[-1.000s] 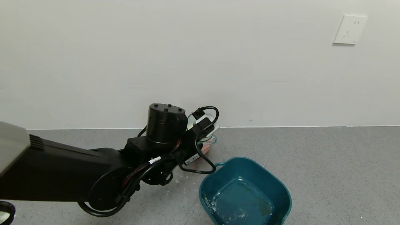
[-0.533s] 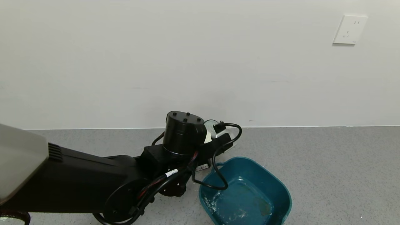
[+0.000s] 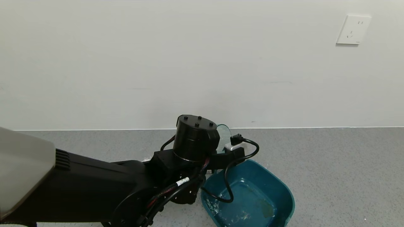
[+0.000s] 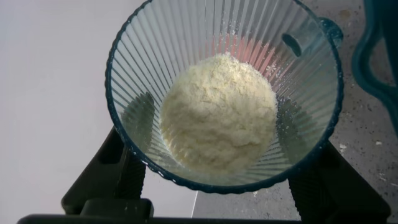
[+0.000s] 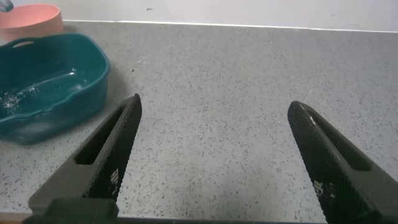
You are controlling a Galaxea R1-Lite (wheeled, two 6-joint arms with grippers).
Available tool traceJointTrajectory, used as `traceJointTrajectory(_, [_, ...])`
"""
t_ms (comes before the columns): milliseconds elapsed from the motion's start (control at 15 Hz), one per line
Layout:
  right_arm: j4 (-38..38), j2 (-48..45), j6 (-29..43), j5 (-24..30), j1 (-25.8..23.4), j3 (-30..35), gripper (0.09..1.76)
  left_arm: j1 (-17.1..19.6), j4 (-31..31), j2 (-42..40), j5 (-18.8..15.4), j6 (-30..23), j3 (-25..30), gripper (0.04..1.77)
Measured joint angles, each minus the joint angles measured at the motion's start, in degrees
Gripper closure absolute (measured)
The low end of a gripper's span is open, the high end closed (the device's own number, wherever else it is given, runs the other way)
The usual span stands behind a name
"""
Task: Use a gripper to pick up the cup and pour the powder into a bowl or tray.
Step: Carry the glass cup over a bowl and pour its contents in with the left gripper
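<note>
My left gripper [image 4: 216,118] is shut on the cup [image 4: 186,37], a ribbed pale blue-green mug, with one finger on each side. The powder [image 4: 217,112] lies in it as a white heap. In the head view the cup [image 3: 223,138] shows just past the black wrist joint, held in the air by the back left rim of the dark teal tub [image 3: 277,186]; the fingers are hidden there. The tub's rim also shows in the left wrist view [image 4: 367,62]. My right gripper [image 5: 214,104] is open and empty over bare counter, to the right of the tub [image 5: 62,112].
A small pink bowl [image 5: 31,18] stands behind the tub by the wall. White specks of powder lie on the tub's floor [image 3: 214,205]. The grey speckled counter [image 3: 331,164] runs right to the white wall, which has a socket [image 3: 353,30].
My left arm has carried the cup to the right, from over the pink bowl to the tub's back left rim. The tub has not moved.
</note>
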Motion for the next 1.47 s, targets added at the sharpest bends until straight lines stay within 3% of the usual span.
traceJointTrajectory(200, [0.0,0.0,0.0,0.0,0.0,0.0,0.14,-1.0,0.6,0.0,0.3,0.5,0.4,0.53])
traceJointTrajectory(800, [0.0,0.0,0.0,0.0,0.0,0.0,0.14,-2.7,0.0,0.5,0.3,10.5,0.8,0.53])
traceJointTrajectory(1467, [0.0,0.0,0.0,0.0,0.0,0.0,0.14,-4.1,0.1,1.0,1.4,17.1,1.0,0.53])
